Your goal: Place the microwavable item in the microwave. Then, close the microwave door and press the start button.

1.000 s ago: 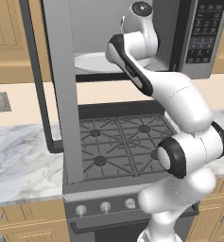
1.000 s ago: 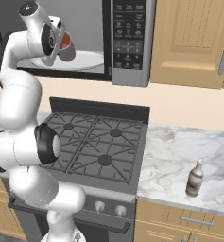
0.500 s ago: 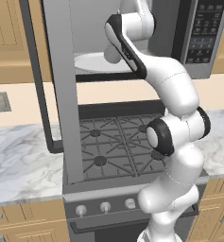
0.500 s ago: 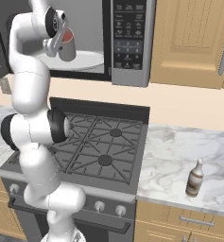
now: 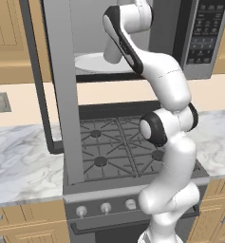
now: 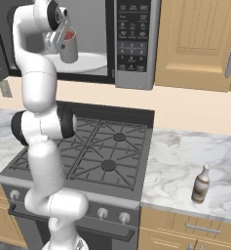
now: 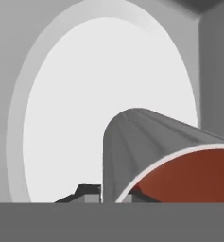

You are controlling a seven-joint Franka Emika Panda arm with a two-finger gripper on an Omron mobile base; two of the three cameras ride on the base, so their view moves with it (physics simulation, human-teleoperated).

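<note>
Above turntable plate [image 7: 99,94], claw [image 6: 63,41] with cup [image 6: 68,46]

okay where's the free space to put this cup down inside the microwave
The white turntable plate lies bare across its middle and far side, bordered by the grey microwave walls. The grey cup, held by the gripper, hangs above its near part. The door stands open.

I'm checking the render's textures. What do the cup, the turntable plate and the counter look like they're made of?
The cup looks like matte grey plastic or metal: plain, faintly ribbed wall, no gloss; hard to say which. The turntable plate looks like white ceramic or glass: smooth, even, with a slim raised rim. The counter looks like polished marble: white with grey veining.
</note>
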